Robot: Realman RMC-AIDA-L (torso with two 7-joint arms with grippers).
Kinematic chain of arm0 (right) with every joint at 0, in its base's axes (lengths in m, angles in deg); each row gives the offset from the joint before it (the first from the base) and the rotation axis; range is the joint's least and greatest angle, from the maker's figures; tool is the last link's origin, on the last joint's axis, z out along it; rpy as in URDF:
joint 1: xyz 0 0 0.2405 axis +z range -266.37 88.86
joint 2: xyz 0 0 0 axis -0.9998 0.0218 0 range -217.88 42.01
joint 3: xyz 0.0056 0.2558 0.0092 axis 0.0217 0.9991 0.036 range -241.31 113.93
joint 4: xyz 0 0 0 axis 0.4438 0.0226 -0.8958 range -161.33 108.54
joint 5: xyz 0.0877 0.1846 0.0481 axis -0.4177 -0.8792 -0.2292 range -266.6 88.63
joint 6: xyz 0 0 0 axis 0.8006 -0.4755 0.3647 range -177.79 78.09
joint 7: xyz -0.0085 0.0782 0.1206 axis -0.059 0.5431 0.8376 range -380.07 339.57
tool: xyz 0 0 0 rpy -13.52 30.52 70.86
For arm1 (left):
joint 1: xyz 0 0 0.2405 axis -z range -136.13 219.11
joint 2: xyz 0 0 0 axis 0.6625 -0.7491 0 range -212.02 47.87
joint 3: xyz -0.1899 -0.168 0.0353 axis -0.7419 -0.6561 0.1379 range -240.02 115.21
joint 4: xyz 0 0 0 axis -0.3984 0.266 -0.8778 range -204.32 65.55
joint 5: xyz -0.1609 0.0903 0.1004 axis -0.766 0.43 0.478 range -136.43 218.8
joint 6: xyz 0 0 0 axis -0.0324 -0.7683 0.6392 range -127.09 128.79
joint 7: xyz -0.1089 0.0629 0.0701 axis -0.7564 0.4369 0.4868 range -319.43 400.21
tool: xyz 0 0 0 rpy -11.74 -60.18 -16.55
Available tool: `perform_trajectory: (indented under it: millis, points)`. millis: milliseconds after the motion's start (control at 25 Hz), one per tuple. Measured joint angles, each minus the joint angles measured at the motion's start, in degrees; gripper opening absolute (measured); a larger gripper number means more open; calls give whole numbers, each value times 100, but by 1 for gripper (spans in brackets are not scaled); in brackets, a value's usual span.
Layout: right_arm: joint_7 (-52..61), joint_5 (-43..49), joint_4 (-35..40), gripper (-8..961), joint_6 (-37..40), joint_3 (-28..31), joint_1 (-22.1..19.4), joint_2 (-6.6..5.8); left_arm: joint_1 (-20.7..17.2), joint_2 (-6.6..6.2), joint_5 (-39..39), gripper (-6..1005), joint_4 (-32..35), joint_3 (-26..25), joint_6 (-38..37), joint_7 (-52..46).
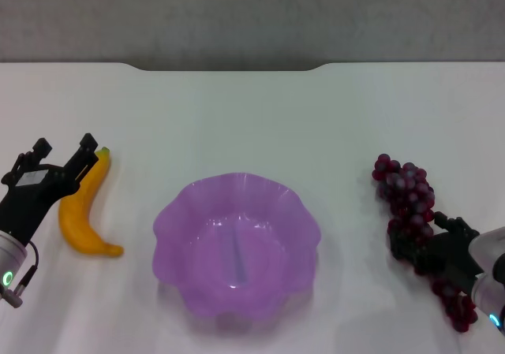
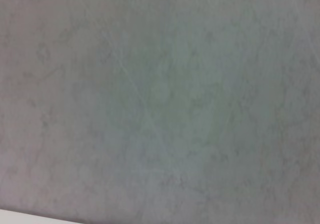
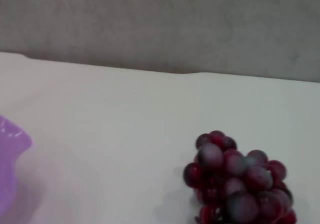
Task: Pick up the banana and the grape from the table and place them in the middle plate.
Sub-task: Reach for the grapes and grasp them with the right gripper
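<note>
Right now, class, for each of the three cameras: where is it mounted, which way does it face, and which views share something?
Head view: on the robot's head, looking down at the table; shows left gripper at the banana, right gripper on the grape, empty middle plate between.
Left wrist view: faces a grey wall; no robot parts.
Right wrist view: low, facing across the table; no robot parts.
Shared: head and right wrist views both show grape and plate.

The curved yellow banana (image 1: 85,210) lies flat just beside the left gripper (image 1: 59,162). The dark red grape (image 1: 408,204) bunch lies partly under the right gripper (image 1: 432,236), and the empty purple middle plate (image 1: 237,245) sits between both.
</note>
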Motion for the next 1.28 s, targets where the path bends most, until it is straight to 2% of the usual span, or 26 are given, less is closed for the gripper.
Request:
perform_trajectory:
  millis: [440,640,880,1280]
  points:
    - [-16,0,68,852,-99,-41,12,0,-17,0,0,892,0,0,-19,0]
    - [-11,3,56,747,-112,-43,15,0,-18,0,0,893,0,0,-26,0]
    - [-9,3,38,671,-111,-43,10,0,-18,0,0,893,0,0,-27,0]
    - [-9,3,19,668,-114,-43,-29,0,-18,0,0,892,0,0,-27,7]
